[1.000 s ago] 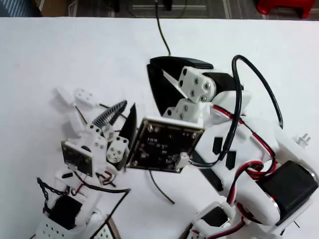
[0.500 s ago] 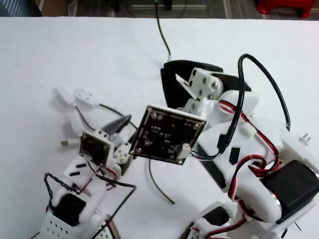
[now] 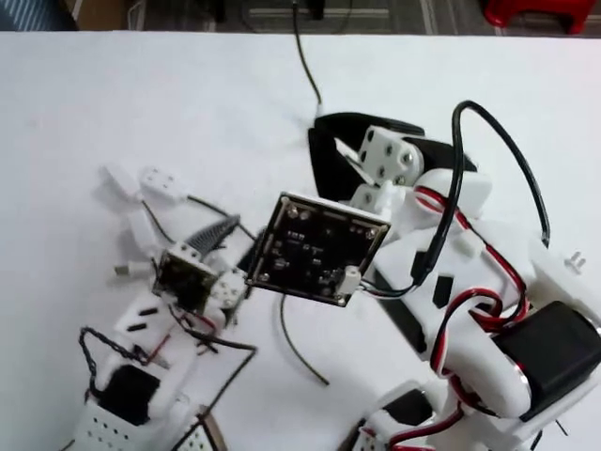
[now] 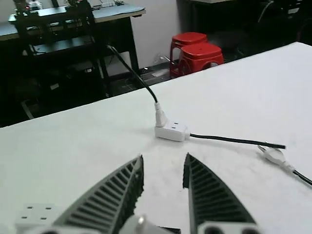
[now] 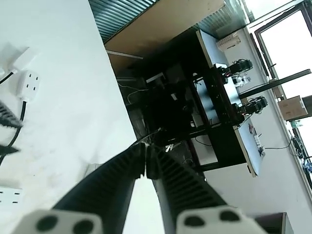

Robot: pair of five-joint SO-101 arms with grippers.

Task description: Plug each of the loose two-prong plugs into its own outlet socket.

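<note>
Socket lies straight ahead of left end effector, jaws apart; right end effector has jaws together.

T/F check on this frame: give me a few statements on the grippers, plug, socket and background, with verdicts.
1. The left gripper is open. True.
2. The right gripper is wide open. False: its fingers are shut together.
3. A black cable runs from the small white socket off the far edge of the table. True.
4. The loose white plug is seated in that socket. False: it lies on the table, apart from the socket.
5. The stools behind the table are blue. False: they are red.
</note>
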